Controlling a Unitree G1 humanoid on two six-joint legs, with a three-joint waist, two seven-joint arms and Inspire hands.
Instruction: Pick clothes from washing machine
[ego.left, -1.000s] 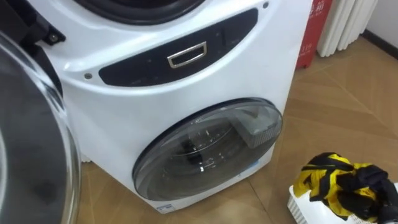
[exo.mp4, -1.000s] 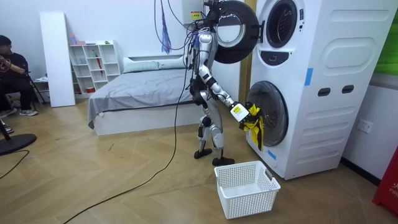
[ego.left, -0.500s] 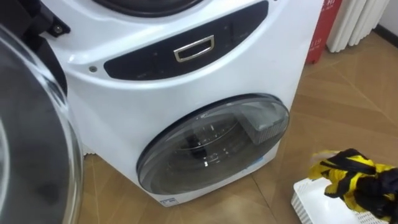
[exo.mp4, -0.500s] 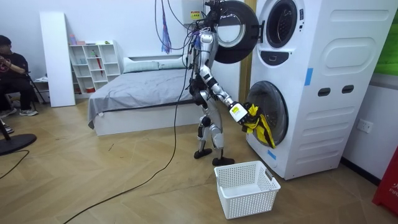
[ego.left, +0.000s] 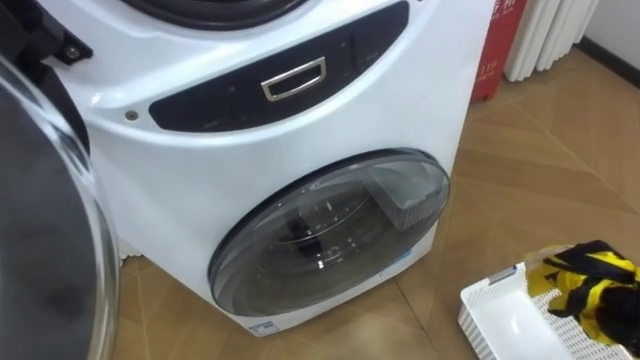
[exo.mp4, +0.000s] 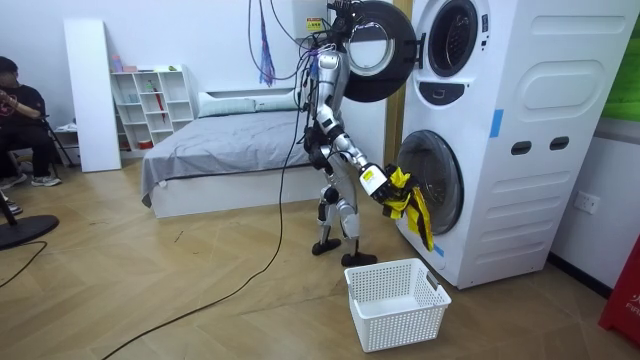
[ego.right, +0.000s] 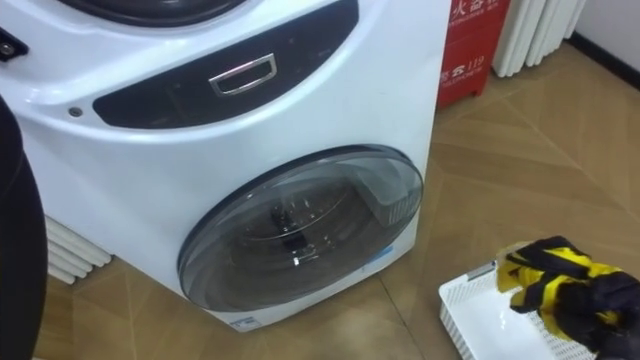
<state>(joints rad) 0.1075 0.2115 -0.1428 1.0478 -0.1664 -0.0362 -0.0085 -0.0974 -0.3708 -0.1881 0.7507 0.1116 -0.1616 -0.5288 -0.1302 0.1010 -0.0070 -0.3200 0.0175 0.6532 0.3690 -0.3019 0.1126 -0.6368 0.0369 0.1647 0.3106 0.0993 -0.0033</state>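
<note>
A yellow and black garment (ego.left: 590, 287) hangs at the lower right, over the far end of the white plastic basket (ego.left: 488, 318). In the room view my right hand (exo.mp4: 384, 188) is shut on the garment (exo.mp4: 412, 208), holding it in front of the lower washer's closed round door (ego.left: 325, 235), above and behind the basket (exo.mp4: 395, 300) on the floor. The garment covers the hand in the eye views. I stand facing the stacked white machines, under the upper washer's open door (exo.mp4: 378, 48).
The open upper door's glass (ego.left: 50, 250) fills my left side. A red box (ego.left: 492, 50) and a white radiator (ego.left: 545, 35) stand right of the machine. Wooden floor lies around the basket. A bed (exo.mp4: 220, 150) and a seated person (exo.mp4: 20, 110) are behind me.
The right hand has drawn back towards my body with the garment, which now hangs lower and further right over the basket. The head camera has shifted slightly.
</note>
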